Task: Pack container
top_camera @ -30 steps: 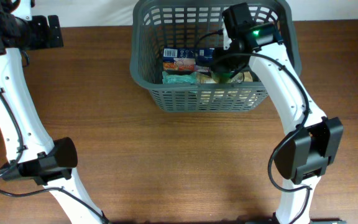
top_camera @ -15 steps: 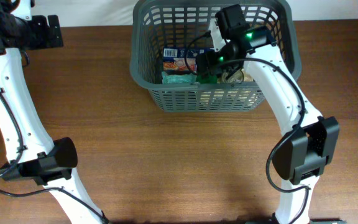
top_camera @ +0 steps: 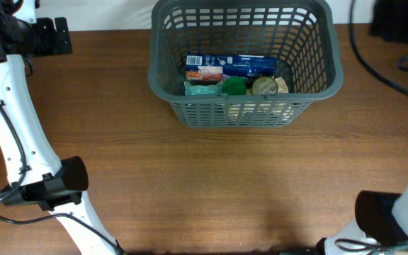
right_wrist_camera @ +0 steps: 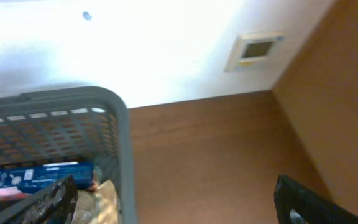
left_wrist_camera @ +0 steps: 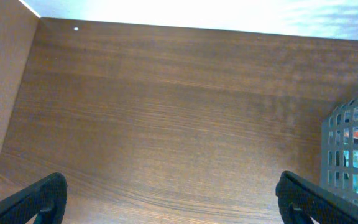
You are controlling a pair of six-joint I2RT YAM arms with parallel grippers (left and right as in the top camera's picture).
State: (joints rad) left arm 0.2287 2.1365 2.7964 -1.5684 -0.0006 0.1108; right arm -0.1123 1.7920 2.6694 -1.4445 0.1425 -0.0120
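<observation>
The dark grey slotted basket (top_camera: 165,85) stands at the back middle of the wooden table. Inside it lie a blue box (top_camera: 236,65), a teal packet (top_camera: 202,89), a green item (top_camera: 234,85), a small round metal can (top_camera: 264,85) and a beige packet (top_camera: 282,86). My right gripper (right_wrist_camera: 176,208) is open and empty, to the right of the basket's rim (right_wrist_camera: 122,137); its dark wrist shows at the overhead view's top right corner (top_camera: 395,21). My left gripper (left_wrist_camera: 169,199) is open and empty over bare table at the far left (top_camera: 57,37), with the basket wall (left_wrist_camera: 353,155) at its right.
The table's back edge meets a white wall (right_wrist_camera: 166,50) with a small wall plate (right_wrist_camera: 257,48). Both arm bases stand at the table's front edge, the left (top_camera: 48,190) and the right (top_camera: 384,219). Black cables (top_camera: 381,60) hang at the right.
My right arm has lifted out of the basket and swung away to the far right. The green item and the can now lie uncovered in the basket. The left arm has not moved.
</observation>
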